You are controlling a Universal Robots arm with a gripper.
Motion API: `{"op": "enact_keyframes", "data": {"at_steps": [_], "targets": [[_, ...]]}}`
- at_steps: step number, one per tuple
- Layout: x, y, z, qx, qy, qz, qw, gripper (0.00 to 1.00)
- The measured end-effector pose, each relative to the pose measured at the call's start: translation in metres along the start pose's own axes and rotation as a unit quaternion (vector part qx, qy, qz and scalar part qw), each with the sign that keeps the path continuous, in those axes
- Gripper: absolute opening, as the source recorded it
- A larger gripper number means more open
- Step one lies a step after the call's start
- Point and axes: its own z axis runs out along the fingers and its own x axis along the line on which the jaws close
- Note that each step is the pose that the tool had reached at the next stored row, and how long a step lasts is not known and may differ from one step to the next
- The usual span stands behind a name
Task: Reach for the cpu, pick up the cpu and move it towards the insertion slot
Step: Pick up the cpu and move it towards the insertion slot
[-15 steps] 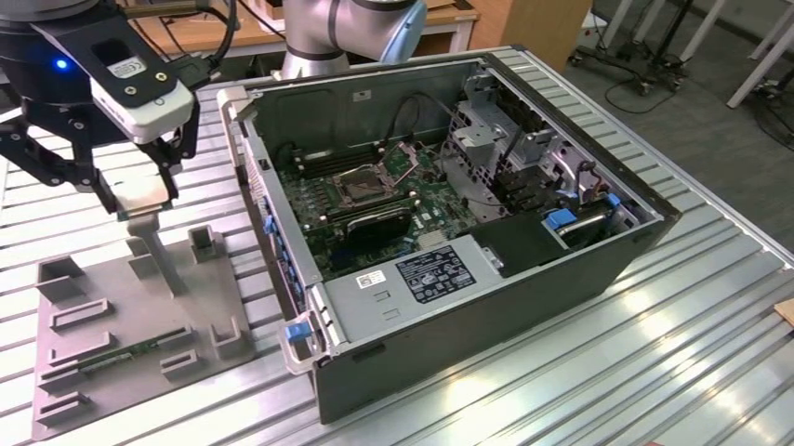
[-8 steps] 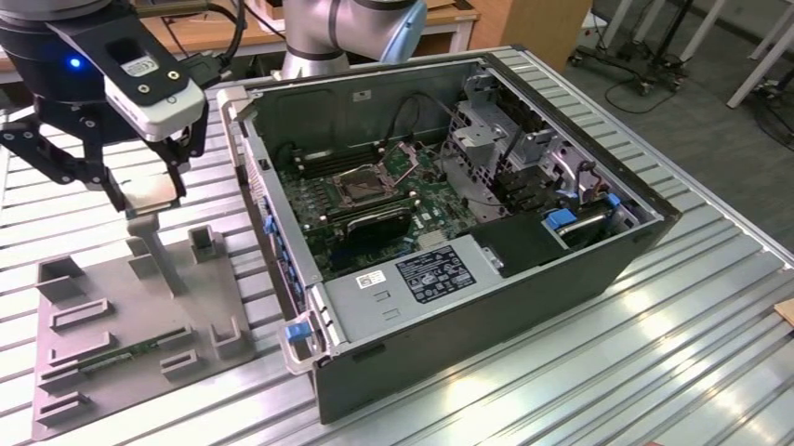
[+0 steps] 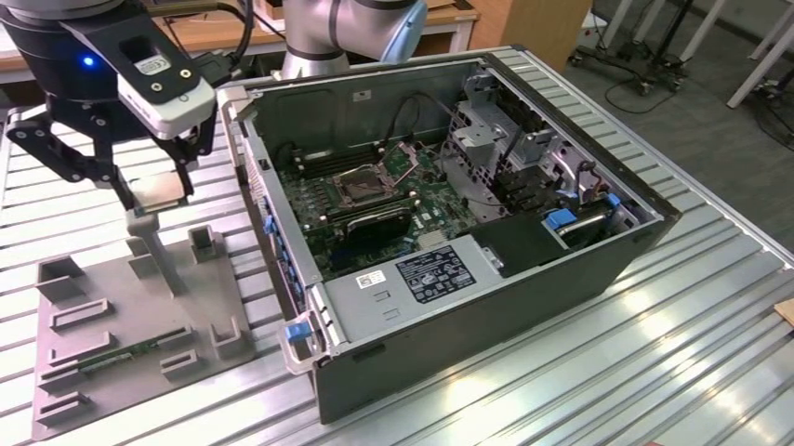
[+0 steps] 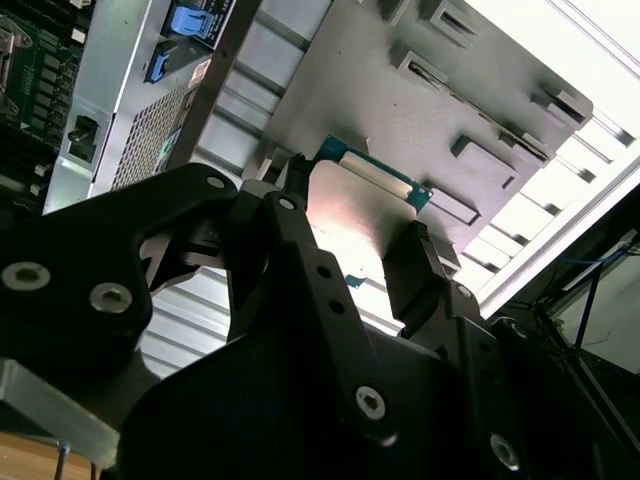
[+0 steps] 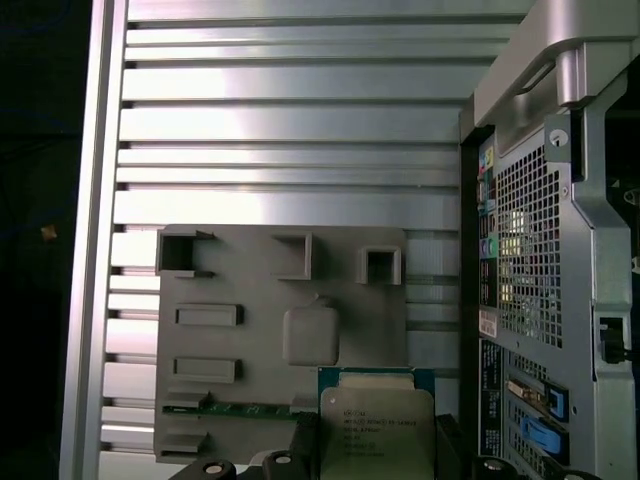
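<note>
The cpu is a thin square chip with a silvery face and a green edge. My gripper is shut on it, one finger on each side, and holds it in the air above the grey fixture plate. In both wrist views the cpu sits between the black fingers. The square grey pad on the plate is bare. The insertion slot, a metal-framed socket with a dark centre, lies on the motherboard inside the open computer case, toward the exterior view's right of the gripper.
The case's wall stands between the gripper and the motherboard. A narrow green memory stick lies in the fixture plate, among raised grey blocks. Everything stands on a ribbed metal table. Cables and drive brackets crowd the case's far side.
</note>
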Motion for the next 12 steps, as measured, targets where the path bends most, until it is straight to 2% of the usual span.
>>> {"op": "enact_keyframes", "data": {"at_steps": [12], "targets": [[-0.0093, -0.0002, 0.0001, 0.0, 0.0, 0.0, 1.0, 0.54]]}}
